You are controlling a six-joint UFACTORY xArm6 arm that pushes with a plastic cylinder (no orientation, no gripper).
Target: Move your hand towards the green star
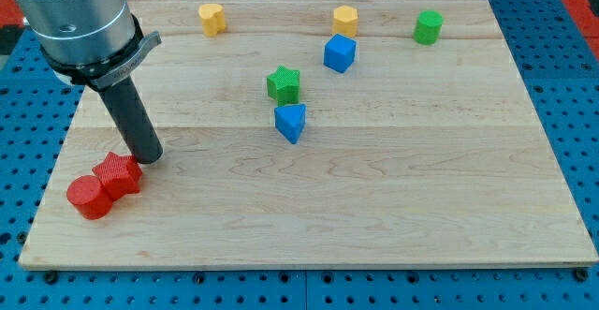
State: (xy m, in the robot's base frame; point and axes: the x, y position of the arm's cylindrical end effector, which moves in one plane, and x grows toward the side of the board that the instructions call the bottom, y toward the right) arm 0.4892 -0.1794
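Observation:
The green star (284,84) sits a little left of the board's middle, towards the view's top. My tip (149,157) rests on the board at the view's left, far to the left of and below the star. It stands just above and right of a red star-shaped block (119,174), very close to it or touching. A blue triangular block (290,122) lies just below the green star.
A red cylinder (89,197) touches the red block's lower left. A blue cube (340,53) lies right of and above the star. A yellow heart (212,18), a yellow hexagon (345,20) and a green block (428,26) line the top edge of the wooden board (421,207).

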